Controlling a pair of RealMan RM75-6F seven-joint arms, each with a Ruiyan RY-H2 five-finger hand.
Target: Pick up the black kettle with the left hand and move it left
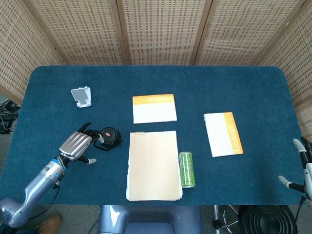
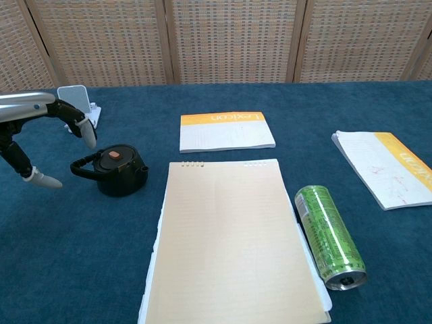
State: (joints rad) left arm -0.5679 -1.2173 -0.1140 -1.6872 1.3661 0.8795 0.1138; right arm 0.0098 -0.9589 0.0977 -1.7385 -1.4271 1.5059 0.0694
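The small black kettle (image 1: 110, 137) with an orange dot on its lid stands upright on the blue table, left of the big notepad; in the chest view the kettle (image 2: 120, 171) shows its handle pointing left. My left hand (image 1: 77, 145) hovers just left of it, fingers spread, holding nothing; the chest view shows the left hand (image 2: 42, 138) beside and above the handle, with no contact visible. My right hand (image 1: 303, 165) stays at the table's right edge, open.
A beige notepad (image 1: 153, 165) lies right of the kettle, a green can (image 1: 186, 169) beside it. An orange-topped pad (image 1: 154, 108) sits behind, another pad (image 1: 223, 133) at right. A white phone stand (image 1: 82, 96) stands at back left.
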